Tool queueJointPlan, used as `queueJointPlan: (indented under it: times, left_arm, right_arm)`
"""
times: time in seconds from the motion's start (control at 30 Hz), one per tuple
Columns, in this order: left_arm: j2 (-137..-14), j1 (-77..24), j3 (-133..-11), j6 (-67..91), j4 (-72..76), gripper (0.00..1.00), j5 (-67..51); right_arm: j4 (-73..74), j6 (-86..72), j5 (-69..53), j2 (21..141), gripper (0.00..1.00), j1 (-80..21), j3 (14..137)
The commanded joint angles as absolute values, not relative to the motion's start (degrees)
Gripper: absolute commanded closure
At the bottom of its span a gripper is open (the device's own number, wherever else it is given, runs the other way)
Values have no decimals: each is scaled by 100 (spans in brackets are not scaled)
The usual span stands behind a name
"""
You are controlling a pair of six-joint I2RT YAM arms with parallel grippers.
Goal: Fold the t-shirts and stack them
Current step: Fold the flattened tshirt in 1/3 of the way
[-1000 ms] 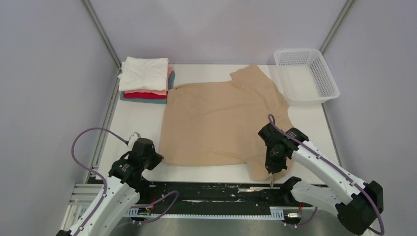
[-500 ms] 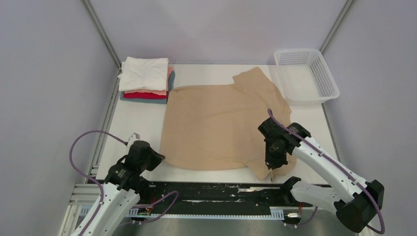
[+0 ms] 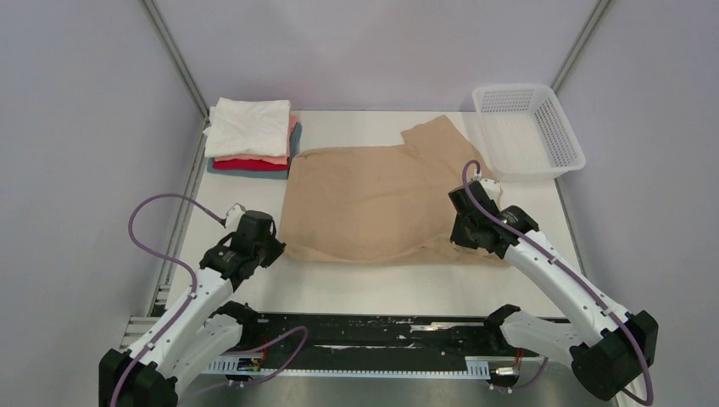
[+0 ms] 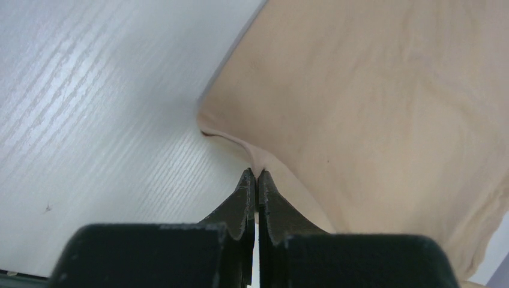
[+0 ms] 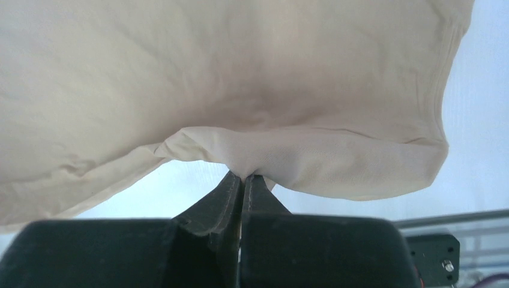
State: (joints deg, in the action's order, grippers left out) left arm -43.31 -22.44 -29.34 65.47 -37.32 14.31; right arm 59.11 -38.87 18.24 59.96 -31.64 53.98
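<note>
A tan shirt (image 3: 381, 191) lies spread mid-frame on the white surface (image 3: 233, 208), boxed in by pale lilac panels (image 3: 85, 127). The left pincer (image 4: 254, 177) and the right pincer (image 5: 243, 178) each clamp tight on its near edge. A stack of folded shirts (image 3: 250, 136) sits upper left, and a white basket (image 3: 530, 127) sits upper right.
</note>
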Motion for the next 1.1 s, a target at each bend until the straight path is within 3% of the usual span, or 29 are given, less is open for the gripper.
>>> queueJointPlan:
  times: [0.0, 0.4, 0.67, 0.73, 0.8, 0.83, 0.87, 0.93, 1.03, 1.07]
  left_arm:
    - [-4692, -2019, -3219, 6500, -3161, 100, 1962]
    - [-6371, -1537, -3783, 6113, -2138, 100, 1733]
    - [-7341, -1356, -4210, 6094, -2058, 100, 1676]
    - [-7540, -1312, -4321, 6062, -2080, 91, 1708]
    - [-7804, -1260, -4458, 6020, -2086, 49, 1724]
    - [-7866, -1223, -4558, 5979, -2082, 35, 1736]
    - [-7958, -1205, -4617, 5960, -2087, 14, 1738]
    - [-8036, -1150, -4840, 5832, -2148, 2, 1724]
    - [-7997, -1119, -5288, 5631, -2555, 0, 1799]
    - [-7892, -1117, -5352, 5597, -2609, 0, 1805]
  right_arm:
    - [4685, -3581, 2206, 6316, 100, -2927, 5575]
    - [3753, -3124, 1724, 7604, 98, -2208, 5992]
    - [3488, -2940, 1417, 8270, 90, -1775, 6197]
    - [3362, -2843, 1301, 8521, 87, -1647, 6300]
    - [3163, -2656, 1186, 8861, 86, -1498, 6481]
    - [3034, -2534, 1149, 9090, 86, -1428, 6671]
    - [2907, -2404, 1129, 9318, 86, -1364, 6887]
    - [2828, -2142, 1156, 9800, 85, -1276, 7433]
    - [2908, -1859, 1136, 10025, 34, -1262, 7999]
    - [2909, -1752, 1103, 9920, 22, -1264, 8033]
